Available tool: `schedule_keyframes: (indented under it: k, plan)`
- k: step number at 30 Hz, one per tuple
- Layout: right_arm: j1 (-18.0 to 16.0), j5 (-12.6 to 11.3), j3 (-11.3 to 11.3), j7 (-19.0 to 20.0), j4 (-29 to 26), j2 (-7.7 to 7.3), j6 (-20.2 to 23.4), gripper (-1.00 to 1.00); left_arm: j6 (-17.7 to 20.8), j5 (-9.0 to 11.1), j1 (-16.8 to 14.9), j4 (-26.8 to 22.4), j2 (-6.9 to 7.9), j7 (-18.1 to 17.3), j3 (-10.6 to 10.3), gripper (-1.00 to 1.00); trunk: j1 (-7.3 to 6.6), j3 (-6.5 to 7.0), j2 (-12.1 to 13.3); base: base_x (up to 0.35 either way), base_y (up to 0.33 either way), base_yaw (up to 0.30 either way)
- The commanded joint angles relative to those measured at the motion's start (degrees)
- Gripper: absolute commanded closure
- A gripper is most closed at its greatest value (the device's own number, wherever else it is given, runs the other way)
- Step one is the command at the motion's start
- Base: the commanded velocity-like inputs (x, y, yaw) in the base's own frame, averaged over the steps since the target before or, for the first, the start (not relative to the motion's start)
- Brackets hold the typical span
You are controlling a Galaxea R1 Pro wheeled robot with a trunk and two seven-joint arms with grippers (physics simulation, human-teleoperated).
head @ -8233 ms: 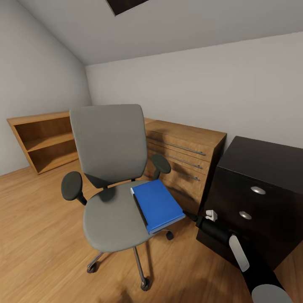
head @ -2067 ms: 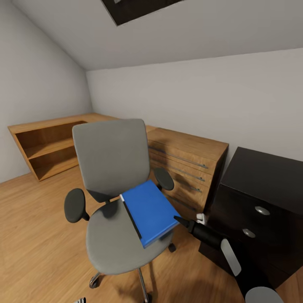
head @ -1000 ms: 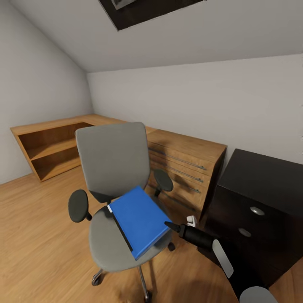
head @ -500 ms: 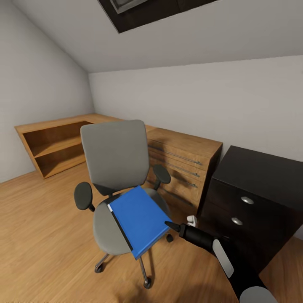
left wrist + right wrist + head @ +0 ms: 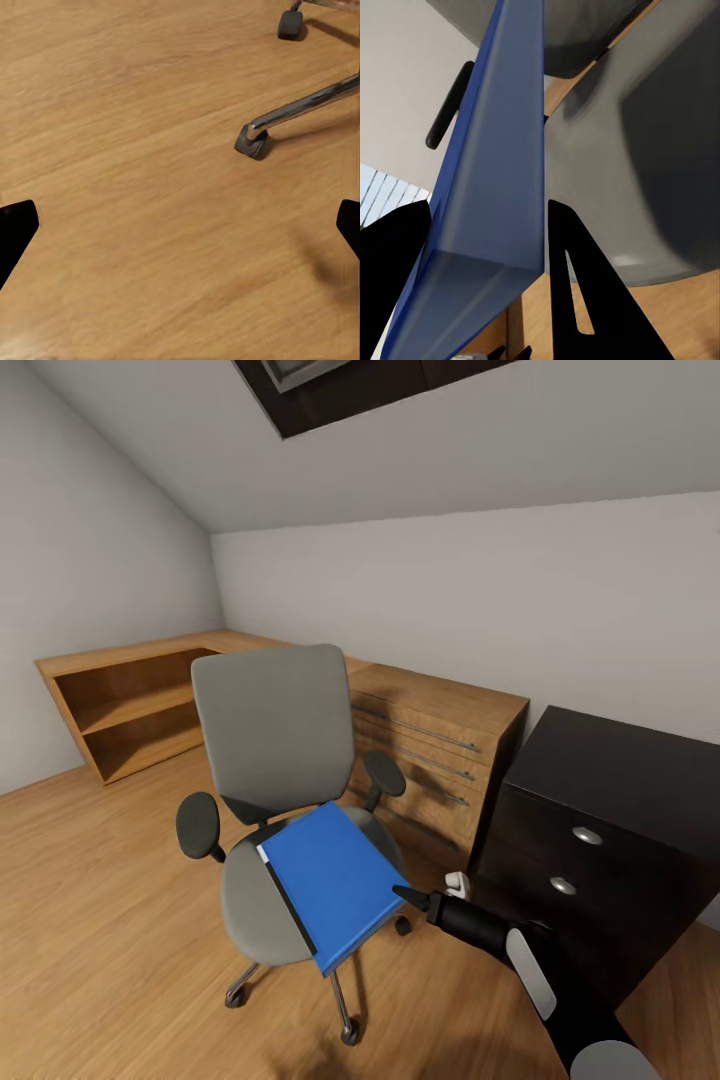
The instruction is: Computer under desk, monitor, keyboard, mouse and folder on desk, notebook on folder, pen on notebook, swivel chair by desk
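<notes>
The blue folder [image 5: 335,882] is sitting over the swivel chair [image 5: 275,760] seat, at 6 o'clock from the backrest. The right gripper [image 5: 487,247] is pinching its corner between narrow jaws so it can go to the desk. The left gripper [image 5: 180,225] is hanging wide and empty over the floor [image 5: 135,135].

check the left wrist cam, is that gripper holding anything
No, the left gripper is open over bare wood floor, nothing between its fingertips.

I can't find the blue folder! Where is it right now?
In the head view, the blue folder is over the seat of the grey swivel chair, with the right gripper pinching its near corner. The wooden dresser stands just behind.
</notes>
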Motion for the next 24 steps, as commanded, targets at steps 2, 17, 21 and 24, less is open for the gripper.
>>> schedule_keyframes:
  k: [2,17,21,24]
  plan:
    - [0.0,-0.3,0.0,0.1,0.0,-0.03,0.3,1.0,-2.8,0.7,0.0,0.1,-0.24,1.2,-0.4,-1.0,-0.01,-0.05,0.0,0.0,0.0,0.0]
    - [0.0,-0.2,0.0,-2.0,-0.1,0.12,0.2,1.0,-14.0,0.8,0.0,0.1,-0.99,6.2,-0.5,-1.0,-0.01,-0.05,0.0,0.0,0.0,0.0]
    - [0.0,-0.2,0.0,-2.2,-0.1,0.12,0.2,1.0,-14.0,0.9,0.0,0.1,-0.87,6.4,-0.5,-1.0,-0.89,0.67,1.6,0.0,0.0,0.0]
    - [0.0,-0.2,-0.1,-2.3,-0.2,0.12,0.1,1.0,-14.0,0.9,0.0,0.3,-0.8,6.4,-0.5,-1.0,-1.55,1.21,2.8,0.0,0.0,0.0]
